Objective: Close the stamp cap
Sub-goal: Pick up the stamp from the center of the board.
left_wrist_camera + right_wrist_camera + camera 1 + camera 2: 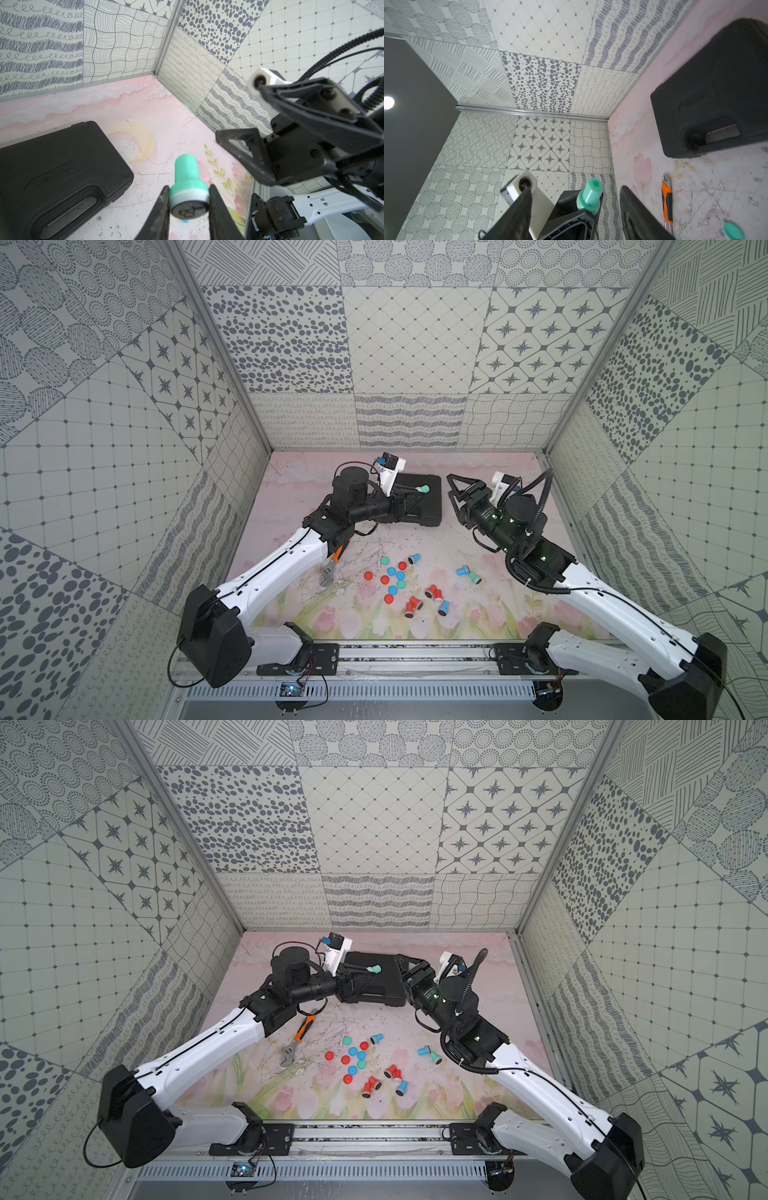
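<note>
Left wrist: left gripper [189,188] clamps stamp [186,172], face uncapped | top views: face hidden

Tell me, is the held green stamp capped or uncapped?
Uncapped: the green stamp shows its bare printing face in the left end effector.

In both top views the pink, flower-painted tabletop [440,547] carries a closed black case [428,506] at upper centre. An orange-handled wrench [296,1042] lies left of centre. Loose caps [390,571] in red, blue and green cluster mid-frame, with tipped stamps [413,606] below and to their right.
</note>
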Available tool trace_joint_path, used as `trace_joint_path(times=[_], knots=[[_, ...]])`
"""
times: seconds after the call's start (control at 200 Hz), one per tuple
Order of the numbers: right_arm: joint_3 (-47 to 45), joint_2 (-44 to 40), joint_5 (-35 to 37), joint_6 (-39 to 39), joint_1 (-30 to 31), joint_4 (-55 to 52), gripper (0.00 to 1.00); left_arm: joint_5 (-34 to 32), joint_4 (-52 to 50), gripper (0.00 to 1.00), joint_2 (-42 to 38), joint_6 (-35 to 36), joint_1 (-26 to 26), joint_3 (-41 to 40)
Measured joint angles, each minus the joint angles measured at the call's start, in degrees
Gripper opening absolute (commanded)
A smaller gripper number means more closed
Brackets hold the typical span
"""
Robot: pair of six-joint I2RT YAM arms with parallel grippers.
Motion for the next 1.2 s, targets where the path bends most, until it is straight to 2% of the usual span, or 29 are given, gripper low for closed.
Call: trace_joint_path(times=[0.14, 0.265, 0.455, 0.56, 0.595, 0.62, 0.791, 1.031, 1.201], knots=[[0.59, -2.10, -8.63, -14.95, -5.05, 1.60, 0.72, 6.47, 3.02, 0.10, -0.48, -4.28, 4.44, -0.15], [4.33, -2.19, -16.63, -31.91, -5.95, -2.32, 0.73, 12.55, 6.78, 0.09, -0.61, -9.92, 7.89, -0.15], [8.72, -4.79, -27.45, -59.52, -5.92, -7.28, 0.75, 21.31, 14.51, 0.09, -0.46, -22.45, 11.19, -0.17], [8.92, -6.16, -32.63, -71.34, -5.79, -8.94, 0.76, 25.83, 20.85, 0.09, -0.09, -31.12, 11.63, -0.79], [9.73, -5.92, -34.14, -74.53, -5.77, -10.56, 0.78, 27.08, 22.93, 0.08, 0.02, -34.07, 11.67, -1.18], [10.56, -5.44, -34.93, -76.72, -5.73, -11.76, 0.86, 28.00, 24.33, 0.08, 0.09, -36.06, 11.72, -1.46], [15.28, -0.94, -38.95, -84.19, -5.40, -15.89, 0.85, 32.57, 34.01, 0.07, 0.02, -48.92, 11.82, -4.22], [14.86, 1.79, -44.46, -89.79, -4.63, -16.85, 0.62, 37.07, 41.03, 0.08, -2.14, -60.00, 11.08, -8.15], [14.43, 3.15, -46.69, -92.02, -2.84, -14.51, 0.57, 39.80, 45.68, 0.08, -2.51, -65.59, 8.76, -9.42]])
